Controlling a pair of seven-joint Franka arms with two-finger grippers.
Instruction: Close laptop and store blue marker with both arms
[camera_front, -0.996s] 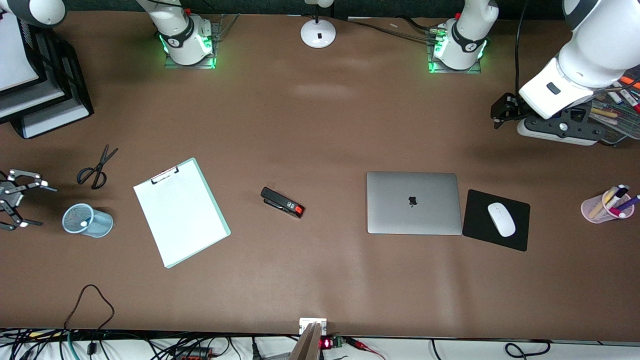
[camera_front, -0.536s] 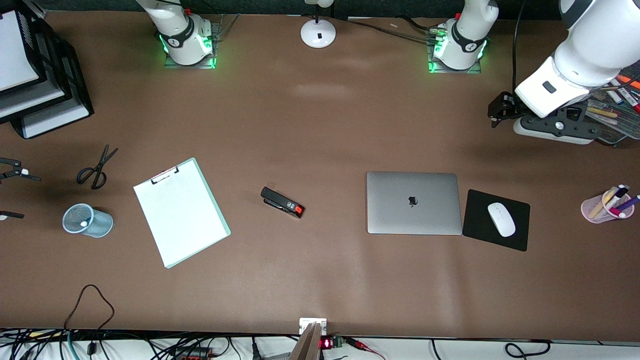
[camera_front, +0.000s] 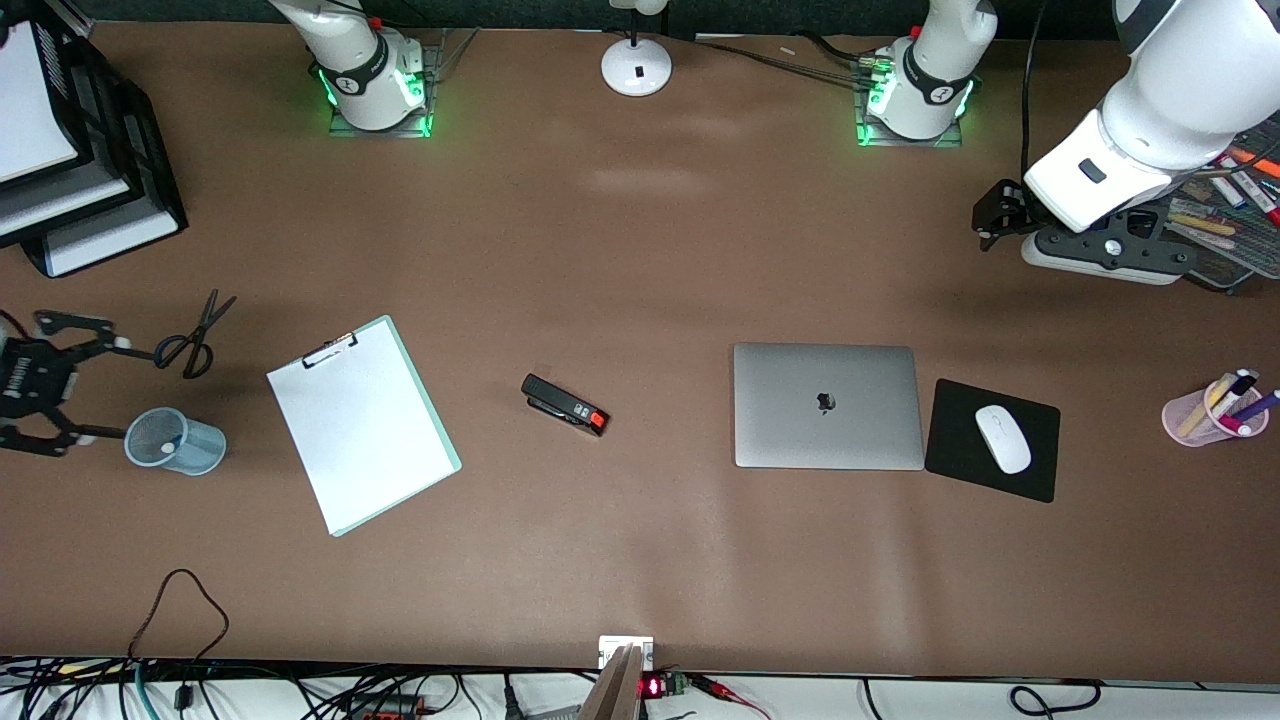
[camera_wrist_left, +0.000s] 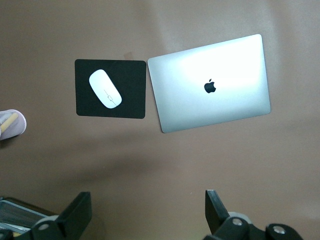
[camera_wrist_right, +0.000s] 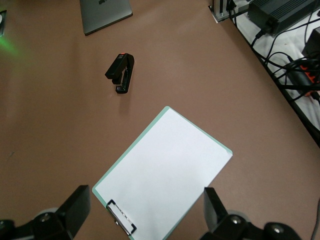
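The laptop (camera_front: 828, 405) lies shut on the brown table, lid up with its dark logo showing; it also shows in the left wrist view (camera_wrist_left: 210, 82). I cannot make out the blue marker. My left gripper (camera_front: 1100, 248) hangs open and empty over the table beside the marker tray (camera_front: 1235, 235) at the left arm's end; its jaws stand wide apart in the left wrist view (camera_wrist_left: 147, 210). My right gripper (camera_front: 105, 388) is open and empty at the right arm's end, between the scissors (camera_front: 195, 335) and the blue mesh cup (camera_front: 175, 440). In the right wrist view (camera_wrist_right: 145, 210) its jaws frame the clipboard (camera_wrist_right: 162, 175).
A clipboard (camera_front: 360, 425) and a black stapler (camera_front: 565, 405) lie mid-table. A white mouse (camera_front: 1002, 438) sits on a black pad (camera_front: 950, 465) beside the laptop. A pink pen cup (camera_front: 1200, 420), stacked paper trays (camera_front: 90, 200) and a lamp base (camera_front: 636, 65) stand at the edges.
My right gripper slid almost out of view, then came back in toward the scissors and mesh cup. My left arm drifted slightly toward its base. The laptop has not moved.
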